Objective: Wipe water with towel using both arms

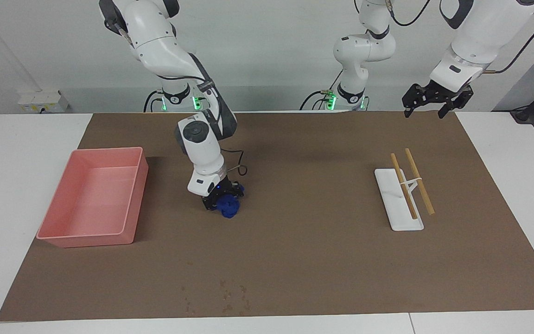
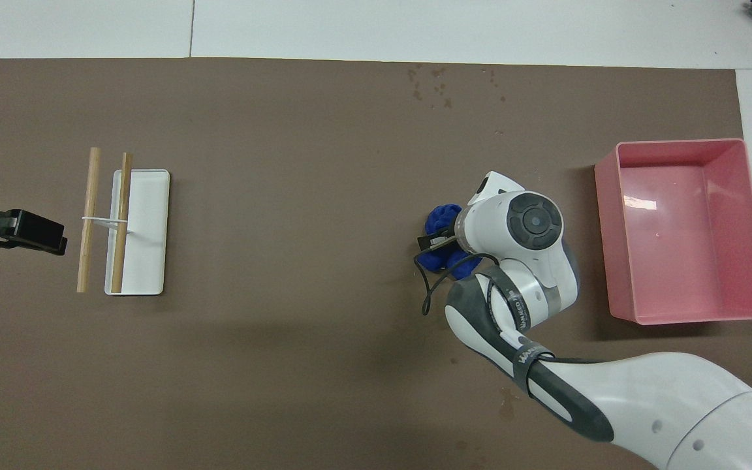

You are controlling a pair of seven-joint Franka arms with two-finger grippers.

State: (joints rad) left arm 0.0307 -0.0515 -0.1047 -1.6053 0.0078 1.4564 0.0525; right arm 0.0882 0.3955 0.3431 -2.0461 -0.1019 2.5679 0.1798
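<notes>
So my right gripper (image 1: 222, 198) was down on the brown mat (image 1: 295, 260), fingers pinched on the towel (image 1: 228, 206), which sat bunched right under it, roughly mid-table and beside the pink tray (image 1: 130, 204), a bit toward the left arm's end from it. The towel was a small deep-blue crumpled lump, way smaller than the tray. My left gripper (image 1: 436, 99) just waited up in the air, fingers spread, over the mat's edge at its own end, by the white stand (image 1: 394, 215) with two wooden sticks (image 1: 419, 181). I couldn't pick out any oval water blotch, only a cluster of little dark specks (image 1: 230, 297) farther from me than the towel. The facing view showed gripper and cloth together; from overhead my wrist covered most of the towel (image 2: 442, 217), leaving blue bits poking out.
</notes>
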